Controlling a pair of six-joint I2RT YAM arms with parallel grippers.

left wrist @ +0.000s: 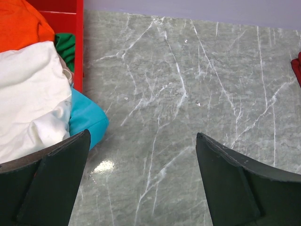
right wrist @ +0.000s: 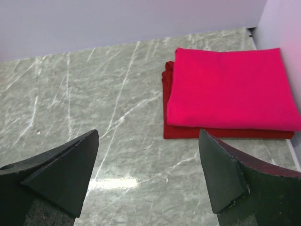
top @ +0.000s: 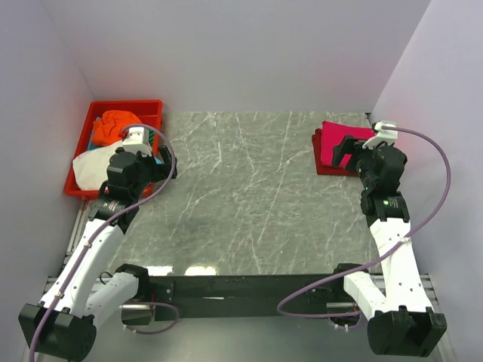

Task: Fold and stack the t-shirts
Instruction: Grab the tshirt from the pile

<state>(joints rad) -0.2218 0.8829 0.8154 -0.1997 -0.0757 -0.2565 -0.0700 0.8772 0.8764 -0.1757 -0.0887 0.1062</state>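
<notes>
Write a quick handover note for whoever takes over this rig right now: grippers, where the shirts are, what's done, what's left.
Left gripper: open, empty, beside the red tray at the far left.
Right gripper: open, empty, facing the stack at the far right.
Done: magenta-pink shirt is folded and lies on the folded red shirt.
Left: orange shirt, cream-white shirt and teal shirt are unfolded, heaped in and over the tray. The teal one spills onto the table. Fold each and add it to the stack.
</notes>
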